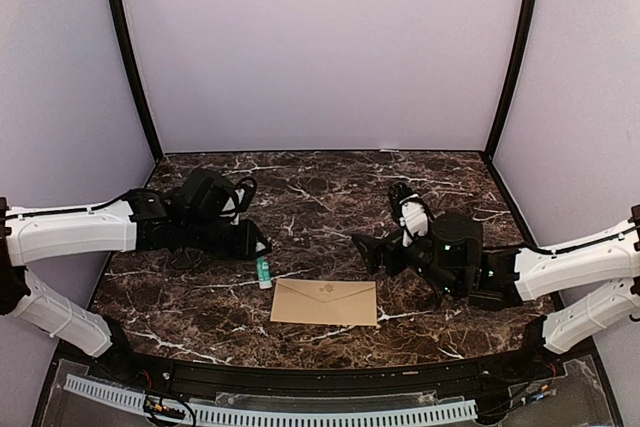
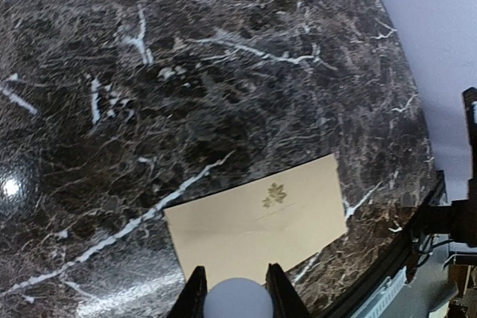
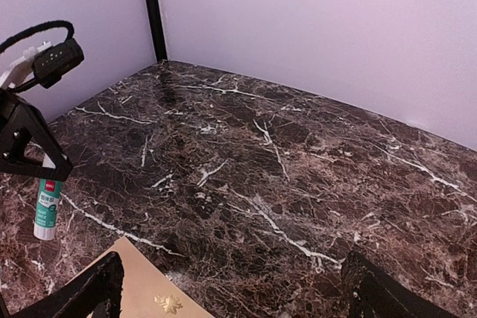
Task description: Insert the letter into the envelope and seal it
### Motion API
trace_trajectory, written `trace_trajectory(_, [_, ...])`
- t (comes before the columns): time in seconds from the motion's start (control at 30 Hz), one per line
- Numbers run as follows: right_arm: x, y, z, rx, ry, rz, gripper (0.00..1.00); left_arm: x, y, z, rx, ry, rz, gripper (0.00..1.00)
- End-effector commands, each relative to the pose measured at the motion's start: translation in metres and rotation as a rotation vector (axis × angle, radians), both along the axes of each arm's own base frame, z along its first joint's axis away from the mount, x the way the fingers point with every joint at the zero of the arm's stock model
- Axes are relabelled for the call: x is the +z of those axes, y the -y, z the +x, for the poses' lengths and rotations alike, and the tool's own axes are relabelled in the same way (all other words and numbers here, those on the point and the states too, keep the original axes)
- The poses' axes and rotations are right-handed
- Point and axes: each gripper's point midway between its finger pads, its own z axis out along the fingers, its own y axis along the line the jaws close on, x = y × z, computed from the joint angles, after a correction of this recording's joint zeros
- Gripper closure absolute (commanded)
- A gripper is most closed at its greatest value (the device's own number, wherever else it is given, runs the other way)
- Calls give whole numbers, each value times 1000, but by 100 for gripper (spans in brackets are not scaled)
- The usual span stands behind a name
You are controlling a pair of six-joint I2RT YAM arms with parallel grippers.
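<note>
Envelope (image 1: 325, 302) lies near table's (image 1: 200, 307) front edge; right fingers (image 3: 89, 292) spread.

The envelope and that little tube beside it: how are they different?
The envelope is flat, kraft-brown and lies on the marble table; the glue stick is a small white-and-green tube standing upright. The envelope lies free, while the glue stick is clamped in the left gripper. The envelope covers far more of the table. Both sit near the table's front middle.
</note>
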Motion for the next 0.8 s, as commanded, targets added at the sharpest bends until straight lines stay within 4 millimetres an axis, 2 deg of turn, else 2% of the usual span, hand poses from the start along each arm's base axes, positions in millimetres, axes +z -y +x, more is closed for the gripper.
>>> trace_trajectory(0.0, [0, 16, 3, -72, -19, 16, 1, -53, -42, -6, 72, -73, 222, 86])
trace_trajectory(0.13, [-4, 22, 1, -76, -30, 13, 1, -85, -49, -7, 75, -136, 298, 86])
trace_trajectory(0.4, [-6, 37, -2, -90, -42, 17, 1, -134, -51, -4, 79, -233, 374, 82])
trace_trajectory(0.47, [-4, 42, -3, -95, -41, 25, 1, -140, -51, -3, 84, -242, 389, 78])
trace_trajectory(0.57, [-2, 47, -2, -105, -40, 34, 1, -146, -52, 1, 97, -244, 405, 66])
trace_trajectory(0.77, [1, 52, 0, -104, -49, 59, 1, -145, -51, 8, 111, -215, 402, 53])
